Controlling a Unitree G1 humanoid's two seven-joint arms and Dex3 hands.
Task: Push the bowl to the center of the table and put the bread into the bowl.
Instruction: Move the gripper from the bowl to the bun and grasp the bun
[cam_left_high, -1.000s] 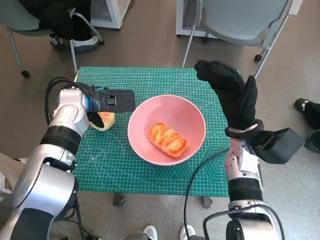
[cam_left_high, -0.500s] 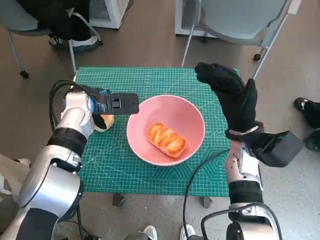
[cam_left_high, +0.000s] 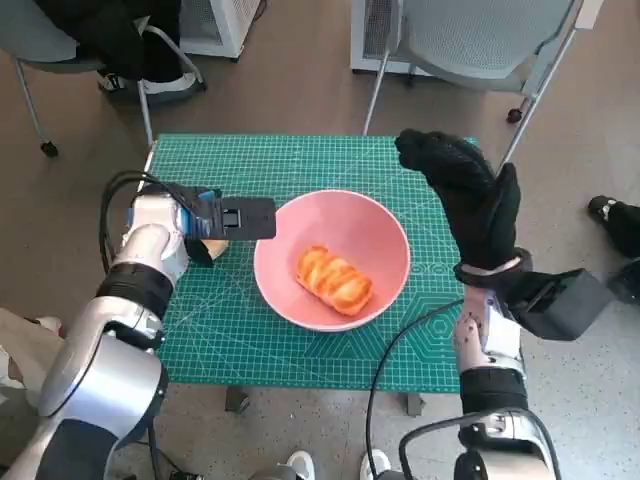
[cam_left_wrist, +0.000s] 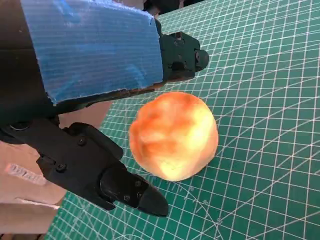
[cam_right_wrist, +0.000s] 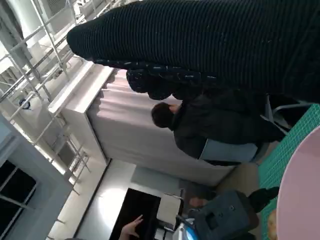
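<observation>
Green gridded mat (cam_left_high: 300, 345) covers table; brown floor; chairs (cam_left_high: 470, 40) behind; fingers spread, empty.

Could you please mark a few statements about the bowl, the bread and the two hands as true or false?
1. The pink bowl holds one piece of bread. True.
2. A second, round bread roll lies on the green mat by the left hand. True.
3. The right hand grips the bowl's rim. False: it is raised beside the bowl, holding nothing.
4. The bowl is upside down. False: it stands upright.
5. The left hand lifts the roll off the mat. False: the roll rests on the mat.
</observation>
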